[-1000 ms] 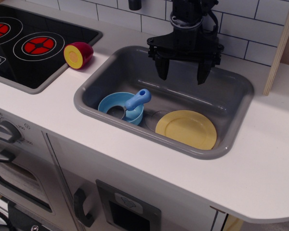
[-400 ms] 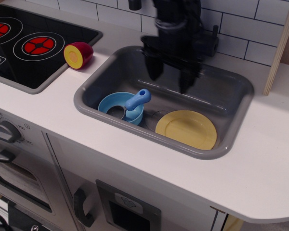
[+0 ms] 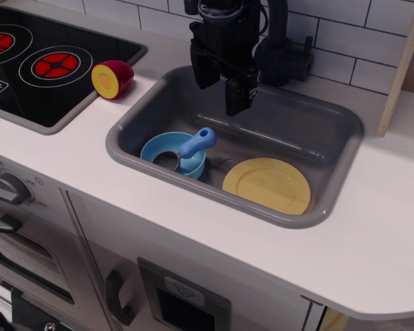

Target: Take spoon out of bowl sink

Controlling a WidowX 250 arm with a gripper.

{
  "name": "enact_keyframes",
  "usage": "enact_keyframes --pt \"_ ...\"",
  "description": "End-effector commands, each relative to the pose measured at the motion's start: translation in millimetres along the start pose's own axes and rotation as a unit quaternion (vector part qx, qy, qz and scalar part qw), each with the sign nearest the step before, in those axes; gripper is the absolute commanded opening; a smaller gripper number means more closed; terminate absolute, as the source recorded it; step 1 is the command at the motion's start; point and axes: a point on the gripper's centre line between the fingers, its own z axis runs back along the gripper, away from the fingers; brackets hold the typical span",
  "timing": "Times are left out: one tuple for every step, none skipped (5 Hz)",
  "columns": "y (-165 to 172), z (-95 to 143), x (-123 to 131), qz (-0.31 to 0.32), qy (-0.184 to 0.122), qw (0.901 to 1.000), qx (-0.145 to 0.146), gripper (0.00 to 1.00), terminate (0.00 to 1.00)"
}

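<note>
– Observation.image view: where is the spoon point(image 3: 195, 145)?
– Its blue handle leans on the right rim of the light blue bowl point(image 3: 164, 147), pointing up and to the right; the scoop end sits down inside the bowl.
– And the bowl?
– On the floor of the grey sink point(image 3: 341, 162), at the front left, with a yellow plate point(image 3: 266, 185) lying flat just beside it to the right.
– The gripper point(image 3: 220, 83)?
– Hanging above the back of the sink, apart from the spoon, fingers point(image 3: 237, 96) spread and pointing down, nothing between them.
– Anything else?
– A black faucet point(image 3: 281, 43) behind the basin, a red and yellow toy point(image 3: 112, 78) on the counter, a stove point(image 3: 48, 62) at left.
</note>
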Motion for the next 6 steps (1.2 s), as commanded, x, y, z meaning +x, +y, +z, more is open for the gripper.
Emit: enact_keyframes --pt "8 -8 -10 -0.039 -0.012 0.9991 0.011 1.0 0.0" --pt "7 -20 -15 -0.038 0.002 0.9991 0.016 1.0 0.0" --pt "9 -28 -17 -0.037 0.005 0.999 0.023 1.0 0.0" --pt "14 -32 -20 -0.032 0.01 0.9989 0.031 1.0 0.0" --pt "14 -33 -22 -0.035 0.011 0.9989 0.03 1.0 0.0" --pt "14 -35 -23 -0.035 0.012 0.9989 0.03 1.0 0.0"
